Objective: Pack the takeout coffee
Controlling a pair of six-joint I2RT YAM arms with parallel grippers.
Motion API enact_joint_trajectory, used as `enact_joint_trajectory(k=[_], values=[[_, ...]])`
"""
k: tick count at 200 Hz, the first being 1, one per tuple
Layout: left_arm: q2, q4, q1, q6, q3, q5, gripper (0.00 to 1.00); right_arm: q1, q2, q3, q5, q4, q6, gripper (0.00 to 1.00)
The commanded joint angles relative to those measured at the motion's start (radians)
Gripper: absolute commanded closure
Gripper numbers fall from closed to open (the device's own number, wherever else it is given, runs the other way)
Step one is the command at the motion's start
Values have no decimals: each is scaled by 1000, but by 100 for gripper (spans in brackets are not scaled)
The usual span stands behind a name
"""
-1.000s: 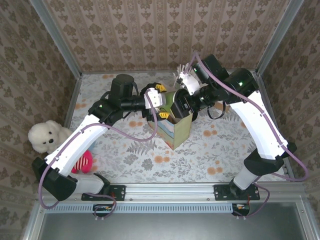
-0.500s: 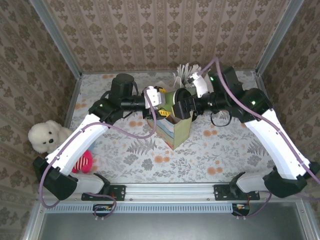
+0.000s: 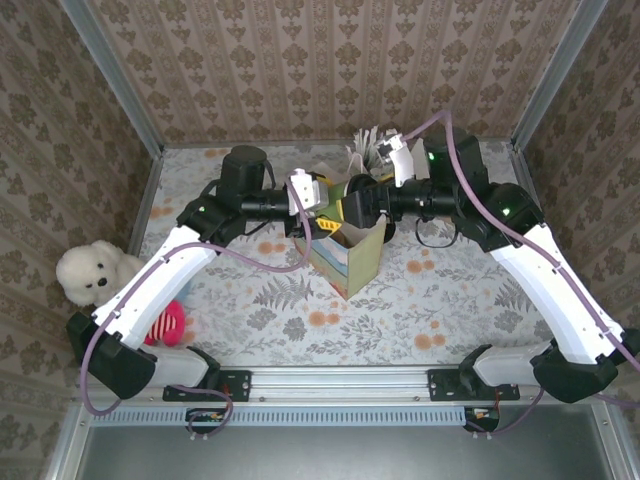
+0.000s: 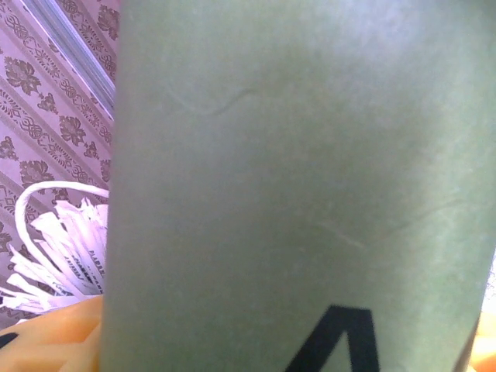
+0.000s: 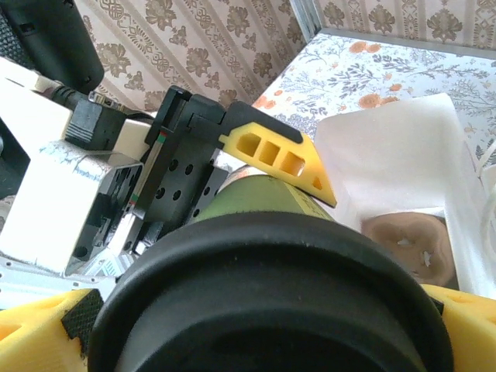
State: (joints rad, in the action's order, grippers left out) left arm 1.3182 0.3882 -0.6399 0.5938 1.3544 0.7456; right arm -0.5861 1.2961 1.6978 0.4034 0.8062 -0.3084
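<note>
Left gripper (image 3: 323, 208) pinches the small dark-green, black-lidded paper cup (image 5: 263, 200) between its fingers; right gripper (image 3: 355, 205) fingers spread, flanking the lid (image 5: 271, 302).

The takeout coffee (image 5: 287, 203) presents its black lid (image 5: 271, 310) to the camera. Yellow fingers (image 5: 35, 329) of the right end effector (image 5: 263, 333) flank the lid; contact cannot be determined. One finger (image 5: 279, 155) of the left end effector (image 5: 249, 194) lies on the cup wall. An open white bag (image 5: 387, 155) stands on the floral surface (image 5: 403, 70).

The dark-green cup (image 3: 338, 207) with its black lid (image 5: 271, 310) is lying sideways in the air, sitting between the left gripper's (image 3: 325, 204) fingers just above the open bag (image 3: 350, 264), lid pointing right.
</note>
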Motion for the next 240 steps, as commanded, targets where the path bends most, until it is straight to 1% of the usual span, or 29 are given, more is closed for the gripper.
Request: enact_joint_trajectory(k=[1, 24, 61, 79, 105, 135, 144, 156, 166, 184, 193, 205, 219, 228, 240], values=[[9, -11, 2, -28, 37, 17, 46, 2, 9, -5, 28, -25, -32, 0], [14, -10, 3, -55, 49, -9, 46, 2, 11, -5, 23, 9, -44, 0], [22, -6, 9, -65, 55, -8, 46, 3, 2, -16, 30, 25, -45, 0], [22, -3, 12, -58, 55, 0, 46, 3, -5, -18, 47, 13, -44, 3], [24, 4, 13, -55, 61, 17, 46, 4, -6, -21, 59, 7, -43, 12], [25, 15, 14, -41, 61, 30, 46, 3, -5, -15, 66, 7, -39, 12], [25, 22, 14, -35, 61, 34, 45, 3, -6, -13, 66, 6, -36, 14], [24, 29, 14, -33, 64, 37, 40, 3, -6, -9, 64, 9, -31, 20], [20, 37, 14, -36, 66, 44, 33, 3, -3, 5, 39, 34, -20, 26], [-5, 40, 24, -25, 49, 96, 19, 3, 22, 68, -63, 129, 30, 38], [-26, 24, 33, -25, 30, 122, 10, 3, 42, 107, -103, 183, 54, 41], [-61, -13, 53, -44, -3, 137, 1, 2, 65, 154, -130, 237, 79, 43], [-109, -87, 90, -97, -47, 151, 0, -4, 87, 194, -159, 281, 100, 44], [-139, -153, 118, -160, -74, 143, 0, -12, 88, 218, -195, 306, 106, 44], [-170, -240, 150, -268, -103, 104, 0, -30, 138, 257, -265, 351, 109, 44]])
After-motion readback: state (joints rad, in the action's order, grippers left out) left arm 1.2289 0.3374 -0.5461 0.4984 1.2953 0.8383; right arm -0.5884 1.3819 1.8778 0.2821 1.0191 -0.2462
